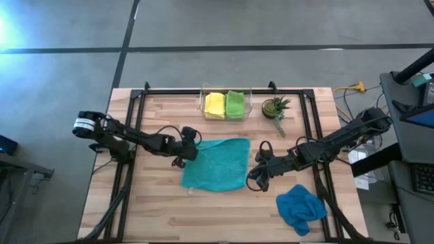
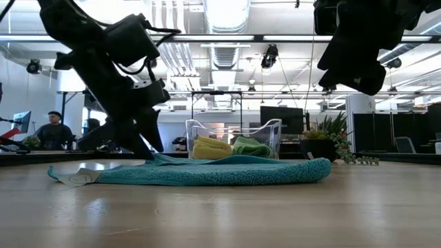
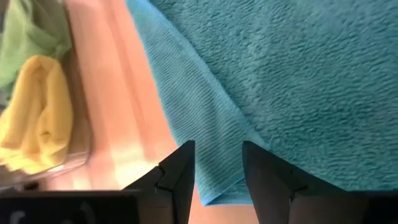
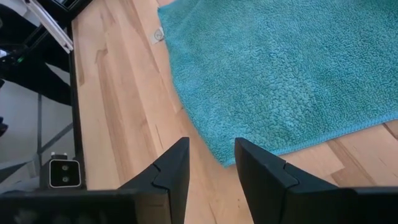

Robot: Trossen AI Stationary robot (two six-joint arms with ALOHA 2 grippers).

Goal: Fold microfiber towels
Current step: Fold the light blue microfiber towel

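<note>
A teal towel (image 1: 217, 164) lies spread flat on the middle of the wooden table. My left gripper (image 1: 194, 149) is open at the towel's far left corner (image 3: 214, 190), which shows between its two fingers, and it slants down from the table's left. My right gripper (image 1: 255, 179) is open and hangs well above the table off the towel's near right corner (image 4: 227, 158), touching nothing. A crumpled blue towel (image 1: 300, 207) lies near the table's near right corner. A yellow towel (image 1: 215, 104) and a green towel (image 1: 234, 104) sit folded in a clear bin. My left gripper stands with a finger (image 3: 180, 168) on either side of the teal towel's far left corner, coming slantwise from above and from the table's left. Its tips (image 2: 148, 148) reach down to the cloth's level in the low view. Whether they touch the cloth I cannot tell.
The clear bin (image 1: 248, 108) stands at the table's far edge, with a small potted plant (image 1: 276, 108) to its right. A black frame (image 1: 133, 129) runs along the table's sides. Bare wood lies in front of the teal towel. A person (image 2: 54, 131) sits far off in the room.
</note>
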